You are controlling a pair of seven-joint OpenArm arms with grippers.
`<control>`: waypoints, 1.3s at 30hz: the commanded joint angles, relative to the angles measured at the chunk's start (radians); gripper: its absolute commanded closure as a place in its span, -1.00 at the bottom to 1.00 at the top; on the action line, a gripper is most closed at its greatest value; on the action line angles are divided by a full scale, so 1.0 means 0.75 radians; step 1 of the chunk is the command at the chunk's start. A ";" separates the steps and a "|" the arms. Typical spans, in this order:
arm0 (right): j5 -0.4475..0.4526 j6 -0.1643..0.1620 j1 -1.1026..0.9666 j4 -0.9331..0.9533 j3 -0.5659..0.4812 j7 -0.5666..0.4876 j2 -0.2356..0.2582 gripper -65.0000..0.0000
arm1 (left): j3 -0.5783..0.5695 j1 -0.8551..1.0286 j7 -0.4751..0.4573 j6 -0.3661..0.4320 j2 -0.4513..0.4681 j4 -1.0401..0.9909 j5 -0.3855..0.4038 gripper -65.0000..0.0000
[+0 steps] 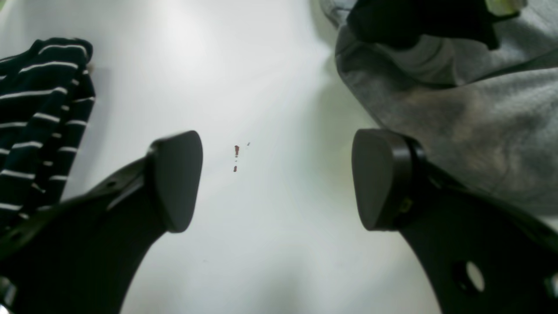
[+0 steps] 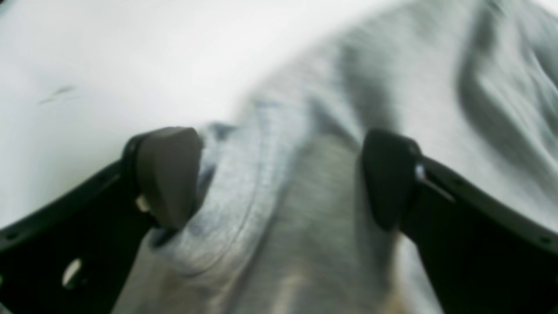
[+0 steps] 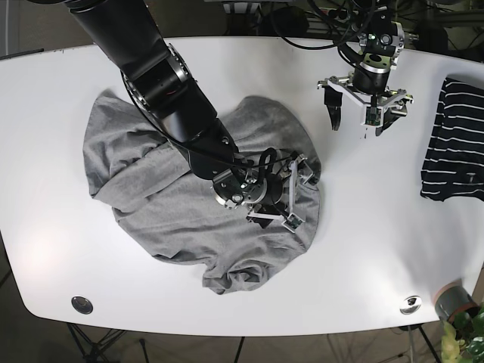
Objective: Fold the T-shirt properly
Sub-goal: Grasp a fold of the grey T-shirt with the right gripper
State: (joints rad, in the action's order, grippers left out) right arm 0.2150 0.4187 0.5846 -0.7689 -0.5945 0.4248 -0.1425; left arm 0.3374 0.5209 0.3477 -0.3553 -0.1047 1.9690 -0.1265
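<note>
Item: grey T-shirt, crumpled at the centre of your white table. Your right gripper stood spread over its folds, grasping nothing. Your left gripper hung released above bare tabletop. Striped garment lay at the table edge.

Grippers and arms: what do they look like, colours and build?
Both grippers, left gripper and right gripper, have matte black rounded finger pads on black perforated brackets. From the base view, the right arm is bulky black; the left gripper shows white frame pieces, black cables and a green light.
</note>
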 commanded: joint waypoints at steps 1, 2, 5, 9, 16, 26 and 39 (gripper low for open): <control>0.013 -0.050 0.052 0.007 0.006 -0.089 -0.019 -0.72 | -0.001 0.000 -0.033 0.006 0.004 0.015 0.010 -0.56; 0.013 -0.076 0.052 0.018 0.006 -0.113 -0.019 -0.72 | -0.001 0.000 -0.033 0.006 0.004 0.007 0.010 -0.56; 0.013 -0.134 0.054 0.028 0.006 -0.148 -0.019 -0.72 | -0.003 0.000 -0.033 0.006 0.032 -0.004 0.010 -0.56; 0.013 -0.181 0.042 0.026 0.006 -0.152 -0.019 -0.72 | -0.005 -0.006 -0.033 0.006 0.040 -0.014 0.010 -0.56; 0.013 -0.193 -0.038 0.016 0.004 -0.152 -0.019 -0.43 | -0.005 -0.010 -0.033 0.006 0.042 -0.022 0.010 -0.56; 0.027 -0.193 -0.255 -0.461 0.012 -0.035 0.191 -0.37 | -0.005 -0.010 -0.033 0.006 0.083 -0.022 0.010 -0.56; 0.023 -0.191 -0.373 -0.651 0.256 0.001 0.287 -0.37 | -0.005 -0.049 -0.033 0.006 0.083 -0.040 0.010 -0.56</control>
State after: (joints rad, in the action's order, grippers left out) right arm 0.2287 0.2680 0.2913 -1.1946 -0.4065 0.4316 0.0784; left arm 0.3328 0.4812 0.3481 -0.3550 -0.0441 1.9205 -0.1265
